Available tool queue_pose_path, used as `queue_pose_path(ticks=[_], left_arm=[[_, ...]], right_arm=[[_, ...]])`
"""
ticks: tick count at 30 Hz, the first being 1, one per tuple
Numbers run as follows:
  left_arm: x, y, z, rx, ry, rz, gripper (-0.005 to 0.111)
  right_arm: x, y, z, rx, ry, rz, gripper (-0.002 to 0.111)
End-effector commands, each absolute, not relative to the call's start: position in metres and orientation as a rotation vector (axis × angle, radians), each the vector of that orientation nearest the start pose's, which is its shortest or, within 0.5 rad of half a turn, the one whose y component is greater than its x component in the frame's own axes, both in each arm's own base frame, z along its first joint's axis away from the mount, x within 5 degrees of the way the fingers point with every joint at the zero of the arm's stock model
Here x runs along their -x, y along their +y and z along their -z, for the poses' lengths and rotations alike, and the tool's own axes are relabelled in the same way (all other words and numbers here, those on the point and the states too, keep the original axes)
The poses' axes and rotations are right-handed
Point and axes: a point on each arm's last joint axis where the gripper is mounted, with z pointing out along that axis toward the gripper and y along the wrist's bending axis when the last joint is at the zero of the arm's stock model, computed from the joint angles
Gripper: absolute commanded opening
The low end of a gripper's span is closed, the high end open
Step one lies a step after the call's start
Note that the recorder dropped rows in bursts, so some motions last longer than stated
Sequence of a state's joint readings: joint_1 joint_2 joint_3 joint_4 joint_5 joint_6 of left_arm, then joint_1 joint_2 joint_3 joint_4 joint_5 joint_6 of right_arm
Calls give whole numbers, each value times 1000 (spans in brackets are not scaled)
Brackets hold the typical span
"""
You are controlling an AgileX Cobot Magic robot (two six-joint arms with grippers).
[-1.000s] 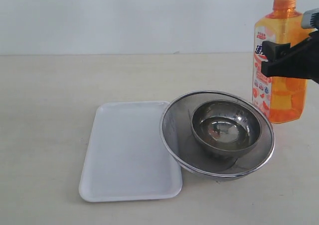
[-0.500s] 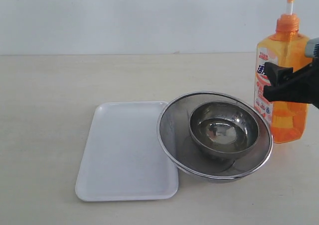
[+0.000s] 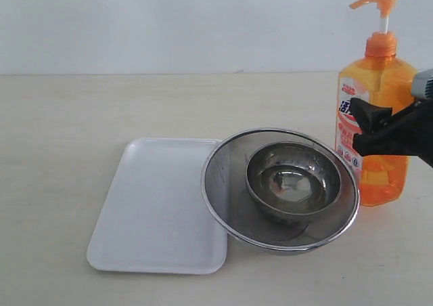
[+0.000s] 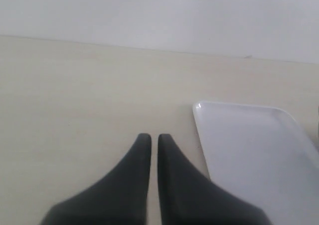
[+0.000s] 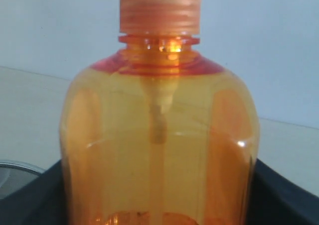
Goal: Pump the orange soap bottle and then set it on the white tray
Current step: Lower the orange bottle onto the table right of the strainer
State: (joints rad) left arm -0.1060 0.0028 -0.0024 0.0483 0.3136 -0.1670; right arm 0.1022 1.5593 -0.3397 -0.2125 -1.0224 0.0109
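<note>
The orange soap bottle [image 3: 379, 76] stands upright at the right of the table, its pump head raised and its spout turned left. My right gripper [image 3: 365, 124] is shut on its body about halfway up, reaching in from the right edge. In the right wrist view the bottle [image 5: 159, 110] fills the frame between the black fingers [image 5: 281, 197]. The white tray [image 3: 155, 204] lies flat at centre-left with nothing on it. My left gripper [image 4: 150, 137] is shut and holds nothing, held up well away from the tray [image 4: 254, 145].
A round steel mesh strainer [image 3: 226, 184] with a steel bowl [image 3: 294, 181] inside it sits between tray and bottle, its rim overlapping the tray's right edge. A pale wall runs along the table's back.
The bottle has come down in my right gripper's grip, and its pump head is now fully in view. The tray and strainer sit slightly further left in the picture.
</note>
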Motion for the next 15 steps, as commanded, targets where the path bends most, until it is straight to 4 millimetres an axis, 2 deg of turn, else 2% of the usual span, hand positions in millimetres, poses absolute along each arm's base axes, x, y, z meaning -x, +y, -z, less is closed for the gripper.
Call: queue_pose_path(ticks=[1,7,13,15], left_arm=[[-54,-4,-185,28,1800,150,5],[-54,-4,-185,28,1800,150,5],[-54,-4,-185,28,1800,150,5],[-54,-4,-185,28,1800,150,5]], right_arm=[[-248,44,-190,308,1551,-176,0],[-249,42,-186,328,1594,-124,0],[-249,42,-184,287,1625,-171,0],[-249,42,-183,278,1631,-179,6]])
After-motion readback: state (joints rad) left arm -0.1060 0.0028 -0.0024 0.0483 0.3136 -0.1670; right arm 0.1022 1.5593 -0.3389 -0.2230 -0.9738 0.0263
